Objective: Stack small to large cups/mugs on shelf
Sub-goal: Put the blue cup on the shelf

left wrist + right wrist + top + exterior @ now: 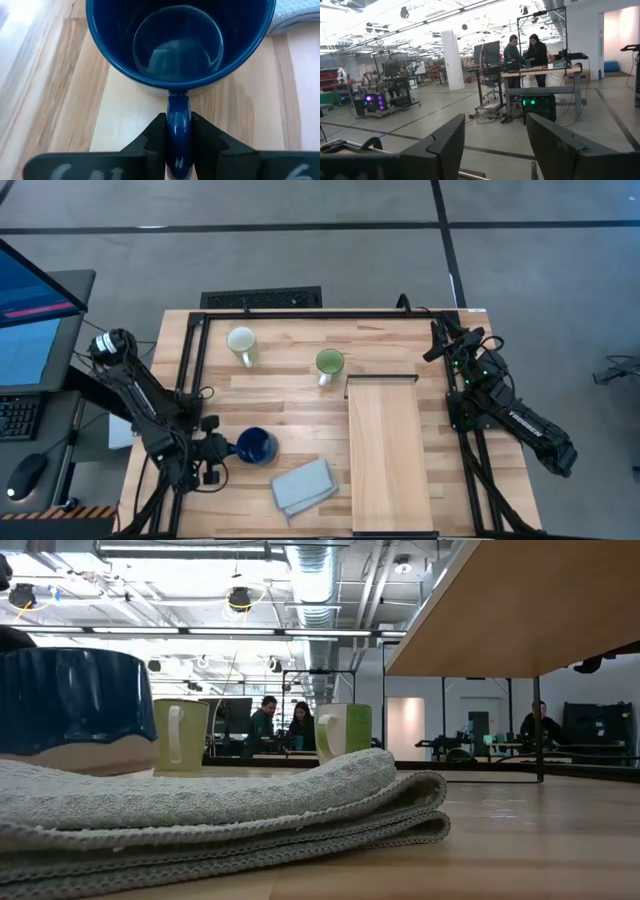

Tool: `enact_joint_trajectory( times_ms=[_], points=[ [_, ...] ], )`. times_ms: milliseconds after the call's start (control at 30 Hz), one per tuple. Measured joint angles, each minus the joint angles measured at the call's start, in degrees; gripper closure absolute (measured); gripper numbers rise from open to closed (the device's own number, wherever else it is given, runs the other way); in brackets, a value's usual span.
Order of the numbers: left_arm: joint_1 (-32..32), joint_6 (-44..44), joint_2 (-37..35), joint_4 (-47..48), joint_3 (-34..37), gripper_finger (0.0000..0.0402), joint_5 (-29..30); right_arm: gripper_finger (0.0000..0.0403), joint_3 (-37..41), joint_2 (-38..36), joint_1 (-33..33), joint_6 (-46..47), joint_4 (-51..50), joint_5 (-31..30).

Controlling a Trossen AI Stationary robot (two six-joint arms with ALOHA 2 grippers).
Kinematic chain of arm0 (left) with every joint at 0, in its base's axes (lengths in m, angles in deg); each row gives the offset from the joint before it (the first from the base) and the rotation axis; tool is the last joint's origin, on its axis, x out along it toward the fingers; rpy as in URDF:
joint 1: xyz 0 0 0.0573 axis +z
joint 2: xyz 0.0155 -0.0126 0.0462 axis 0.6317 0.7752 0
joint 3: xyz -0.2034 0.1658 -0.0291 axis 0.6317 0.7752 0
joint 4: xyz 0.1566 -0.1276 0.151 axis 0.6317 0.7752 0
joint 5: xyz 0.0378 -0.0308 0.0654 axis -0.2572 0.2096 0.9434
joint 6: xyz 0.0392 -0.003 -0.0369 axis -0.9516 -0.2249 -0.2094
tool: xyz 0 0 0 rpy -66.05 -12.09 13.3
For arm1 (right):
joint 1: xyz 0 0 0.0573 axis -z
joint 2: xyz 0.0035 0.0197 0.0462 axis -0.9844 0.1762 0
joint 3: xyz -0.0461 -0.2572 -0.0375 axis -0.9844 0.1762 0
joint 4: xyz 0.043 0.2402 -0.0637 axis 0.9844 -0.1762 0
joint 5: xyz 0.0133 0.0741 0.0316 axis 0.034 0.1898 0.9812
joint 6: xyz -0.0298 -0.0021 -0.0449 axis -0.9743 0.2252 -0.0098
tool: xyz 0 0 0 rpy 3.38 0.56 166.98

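One mug — blue mug [180, 45] — handle pinched, left gripper [178, 150].

An open-plan robotics lab: exposed ceiling ducts [318, 580], equipment benches [540, 75], concrete floor [300, 250].

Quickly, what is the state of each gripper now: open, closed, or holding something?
Left gripper: closed on the handle of the dark blue mug.
Right gripper: open, holding nothing, parked at the table's right edge.
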Motion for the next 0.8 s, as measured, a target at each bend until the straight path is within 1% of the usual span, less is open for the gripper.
enact_joint_trajectory(
  times_ms=[233, 400, 533, 633, 700, 800],
  points=[
    [1.58, -6.36, -3.03, 0.66, 0.02, 0.0355, -0.27, 0.0168, -0.02, 0.01, 0.00, 0.01, 0.00, 0.00],
    [4.77, -10.87, -7.02, 1.26, 0.02, 0.0356, 1.11, 0.0168, -0.01, 0.02, 0.00, 0.02, 0.00, 0.00],
    [9.46, -13.54, -10.11, 2.87, 0.02, 0.0356, 4.17, 0.0168, 0.00, 0.00, 0.00, 0.02, 0.00, 0.00],
    [14.14, -16.38, -12.34, 1.92, 0.02, 0.0356, 4.78, 0.0168, -0.02, 0.01, 0.00, 0.02, -0.01, 0.00],
    [17.29, -20.33, -13.65, -0.55, -0.18, 0.0356, 4.39, 0.0168, -0.01, 0.01, 0.00, 0.02, -0.01, 0.00],
    [21.49, -29.25, -14.58, -4.04, -2.82, 0.0356, 2.65, 0.0168, 0.00, 0.02, 0.00, 0.02, -0.02, 0.00]
  ],
)
